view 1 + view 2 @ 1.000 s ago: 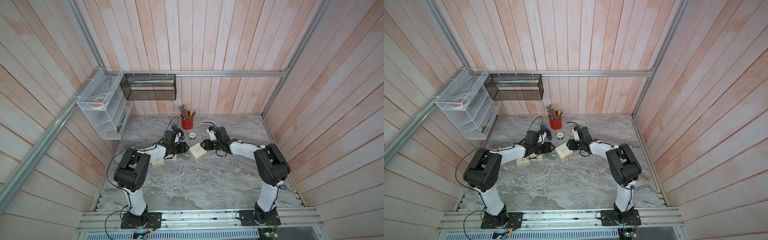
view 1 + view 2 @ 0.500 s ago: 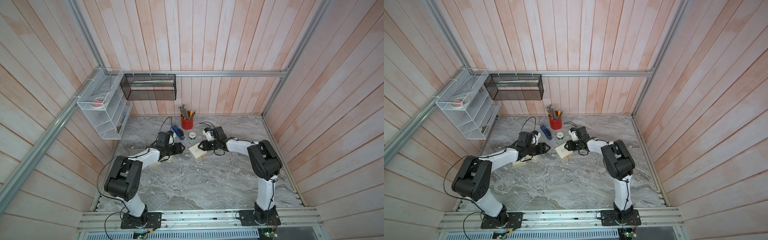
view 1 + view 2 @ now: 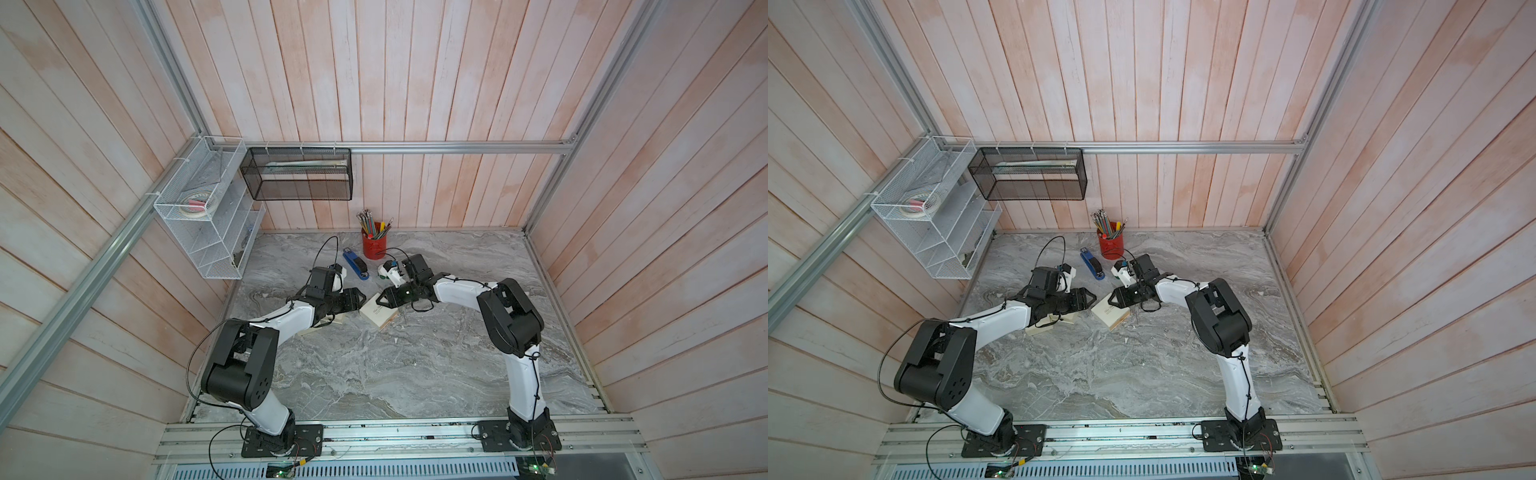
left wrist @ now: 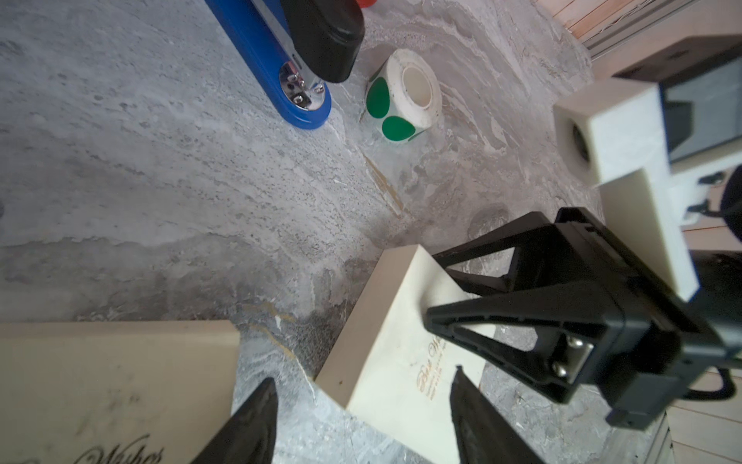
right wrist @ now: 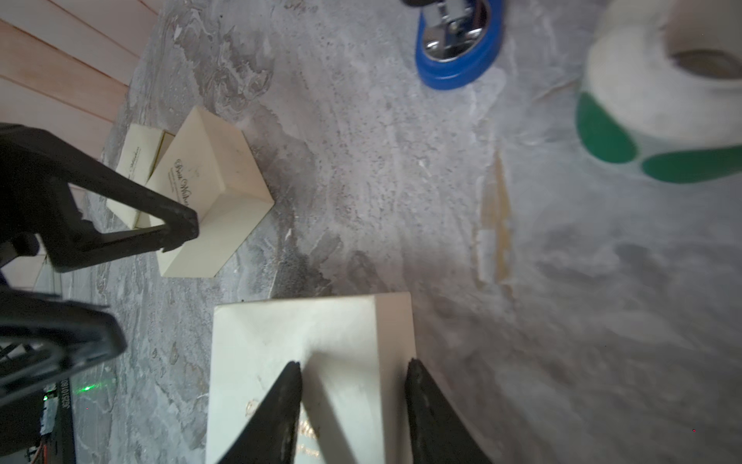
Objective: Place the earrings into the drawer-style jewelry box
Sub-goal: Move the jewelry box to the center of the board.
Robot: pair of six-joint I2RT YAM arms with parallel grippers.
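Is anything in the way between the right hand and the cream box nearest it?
Nothing visible. The right hand is open at the box, one finger over its top, the other just past its edge. The left hand is off to the side, not between them.

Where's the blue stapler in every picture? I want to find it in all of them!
In a top view: the blue stapler lies near the back, just left of the red pencil cup.
In a top view: same spot, left of the cup.
Left wrist: stapler beside the sticker roll.
Right wrist: only its rounded end shows, near the roll.
Shared landmark: the cream box with gold writing.
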